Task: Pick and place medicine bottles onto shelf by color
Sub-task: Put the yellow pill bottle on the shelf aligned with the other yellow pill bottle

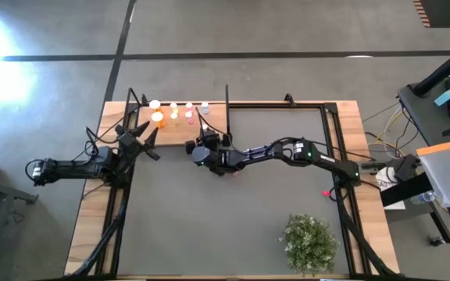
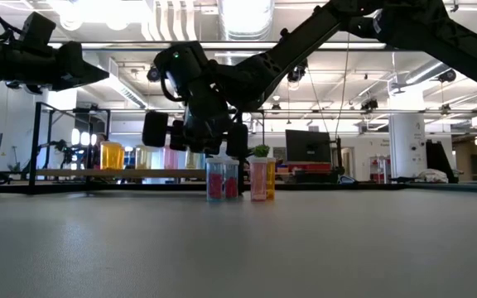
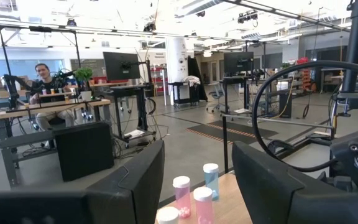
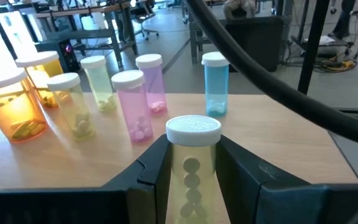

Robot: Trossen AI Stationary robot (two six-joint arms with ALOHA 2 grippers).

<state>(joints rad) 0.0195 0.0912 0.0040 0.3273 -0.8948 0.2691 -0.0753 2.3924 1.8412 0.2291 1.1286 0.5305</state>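
Note:
The shelf (image 1: 209, 117), a light-brown board with a thin black post (image 1: 226, 101), lies at the table's far left. On it stand medicine bottles with white caps: orange (image 4: 11, 106), yellow-green (image 4: 73, 102), pink (image 4: 132, 102) and blue (image 4: 215, 81). My right gripper (image 4: 192, 149) reaches across the mat to the shelf's near edge (image 1: 196, 148) and is shut on a yellow-green bottle (image 4: 192, 180). My left gripper (image 1: 148, 139) waits open at the shelf's left end, nothing between its fingers (image 3: 135, 180). My right gripper pinches the yellow-green bottle's body (image 4: 191, 186) just below its white cap (image 4: 193, 129), one finger (image 4: 157, 168) on each side. The fingers lie about level and point toward the shelf's bottles. The bottle stands upright. The fingers hide its lower end, so whether it rests on the board cannot be told.
A pink bottle (image 2: 222, 178) and another bottle (image 2: 260, 180) stand on the grey mat under my right arm. A green bushy plant (image 1: 311, 242) sits at the near right. Black rails (image 1: 338, 148) frame the mat. A person (image 3: 42, 74) sits in the room beyond.

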